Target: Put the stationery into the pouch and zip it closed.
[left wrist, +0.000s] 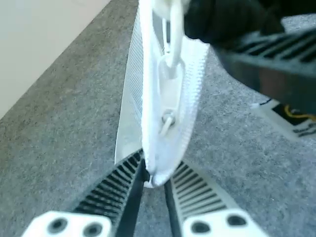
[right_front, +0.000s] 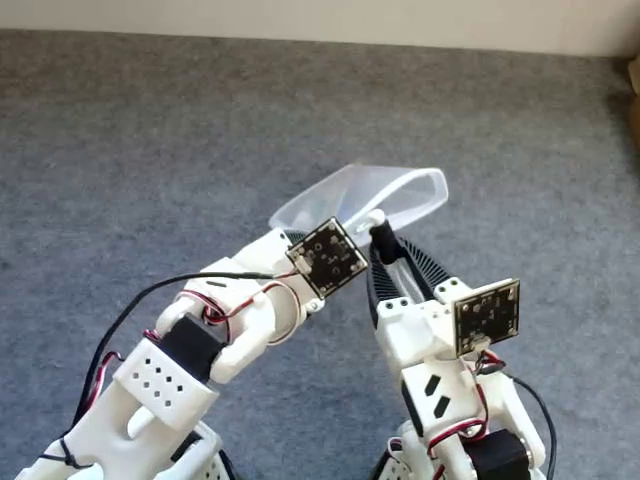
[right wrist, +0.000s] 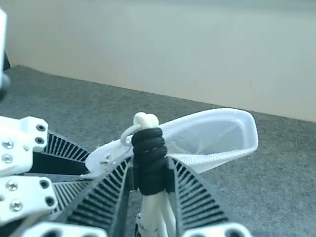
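High view: grey carpet [right_front: 150,140], pale wall [right_front: 300,15]

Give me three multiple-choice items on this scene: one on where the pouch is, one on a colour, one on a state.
1. The pouch is: A alone, flat on the table; B held by the left pincer and the right pincer; C inside a box.
2. The wrapped zipper pull is: A black; B red; C yellow.
3. The pouch's mouth is: A zipped shut; B taped over; C open.
Key: 1 B, one pincer pinches the pouch's end and the other its pull. 2 A, the right wrist view shows black winding. 3 C, the rim gapes in a loop in that view.
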Motion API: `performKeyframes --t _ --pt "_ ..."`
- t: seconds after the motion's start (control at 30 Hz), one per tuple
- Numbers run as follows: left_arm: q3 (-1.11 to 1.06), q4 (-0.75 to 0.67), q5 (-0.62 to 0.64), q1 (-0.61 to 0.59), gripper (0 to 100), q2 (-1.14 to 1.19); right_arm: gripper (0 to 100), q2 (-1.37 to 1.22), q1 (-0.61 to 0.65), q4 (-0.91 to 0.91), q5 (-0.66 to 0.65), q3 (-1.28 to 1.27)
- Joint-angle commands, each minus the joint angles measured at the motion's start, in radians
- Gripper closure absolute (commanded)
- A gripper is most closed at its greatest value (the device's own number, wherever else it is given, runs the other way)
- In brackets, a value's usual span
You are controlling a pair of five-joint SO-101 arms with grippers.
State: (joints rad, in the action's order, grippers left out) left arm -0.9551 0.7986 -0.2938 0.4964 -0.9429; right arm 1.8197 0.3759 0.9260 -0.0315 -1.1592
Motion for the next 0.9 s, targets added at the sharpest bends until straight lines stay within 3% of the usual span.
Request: performKeyframes --t 0.0,0.2,0.47,0.87 --pt "-0.002 -0.005 0.017 -0.007 99 -0.018 99.4 0.007 -0.036 -0.045 0.005 0.005" --pt "-0.002 -0.006 0.017 -0.030 99 -0.018 99.4 0.007 -0.165 -0.203 0.008 -0.113" --pt "-0.002 -0.003 0.017 -0.031 99 -0.018 99.4 0.007 -0.173 -0.203 0.005 -0.136" --pt "-0.004 -0.003 0.017 -0.033 99 -0.018 99.4 0.007 -0.300 -0.229 0.008 -0.134"
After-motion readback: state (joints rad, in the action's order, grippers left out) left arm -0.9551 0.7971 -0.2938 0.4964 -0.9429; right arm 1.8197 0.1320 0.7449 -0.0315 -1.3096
